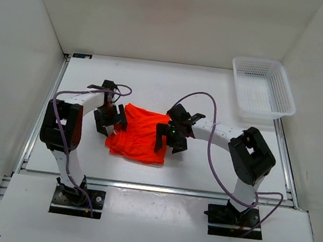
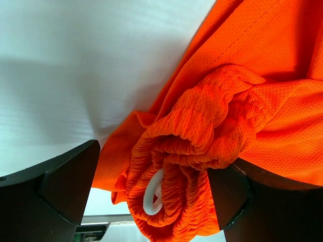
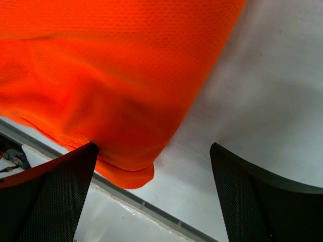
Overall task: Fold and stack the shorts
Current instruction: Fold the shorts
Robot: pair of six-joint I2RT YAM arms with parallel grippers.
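The bright orange-red shorts (image 1: 139, 135) lie folded in a rough square on the white table, between the two arms. My left gripper (image 1: 109, 120) is at their left edge, open. In the left wrist view the bunched elastic waistband (image 2: 202, 131) and a loop of white drawstring (image 2: 153, 194) sit between the spread fingers (image 2: 60, 191); the fabric leans on the right one and stands clear of the left one. My right gripper (image 1: 171, 139) is at the shorts' right edge, also open. A folded corner of the shorts (image 3: 121, 166) rests by its left finger (image 3: 50, 201), with bare table between the jaws.
A white mesh basket (image 1: 262, 89) stands at the back right of the table. White walls close in the left, right and far sides. A metal rail (image 1: 153, 187) runs along the table's near edge, just below the shorts.
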